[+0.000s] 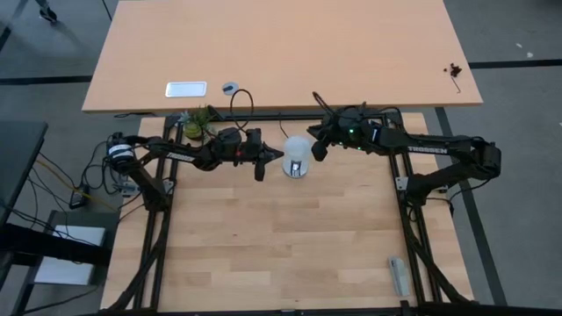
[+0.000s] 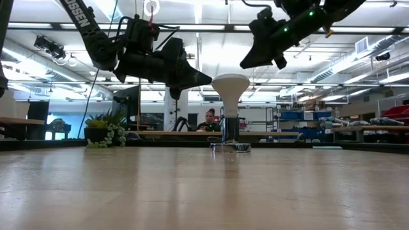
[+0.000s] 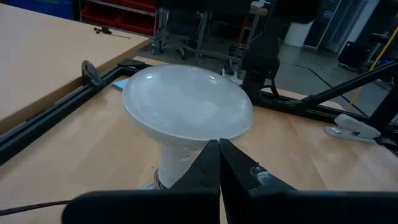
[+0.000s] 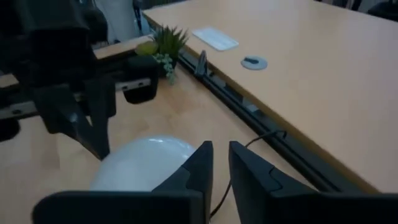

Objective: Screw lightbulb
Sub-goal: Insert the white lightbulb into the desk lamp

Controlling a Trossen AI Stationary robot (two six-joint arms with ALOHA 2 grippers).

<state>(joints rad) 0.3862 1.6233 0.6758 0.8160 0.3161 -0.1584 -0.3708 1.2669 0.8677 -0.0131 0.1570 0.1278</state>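
I found the lightbulb (image 2: pixel 230 89) upright on the tabletop (image 1: pixel 281 254); left gripper (image 1: pixel 261 169) beside it, fingers together; right gripper (image 1: pixel 317 151) above, fingers narrowly apart, holding nothing.

— Where's the bulb (image 1: pixel 298 156)?

— Standing upright near the far edge of the table, about midway across it.

— What does it look like?

— White, with a wide, flattish dome (image 3: pixel 186 102) on top that tapers to a narrow neck (image 2: pixel 230 108). The base below looks silvery-grey.

— Anything touching the bulb?

— Nothing that can be seen. It stands straight, not tilted.
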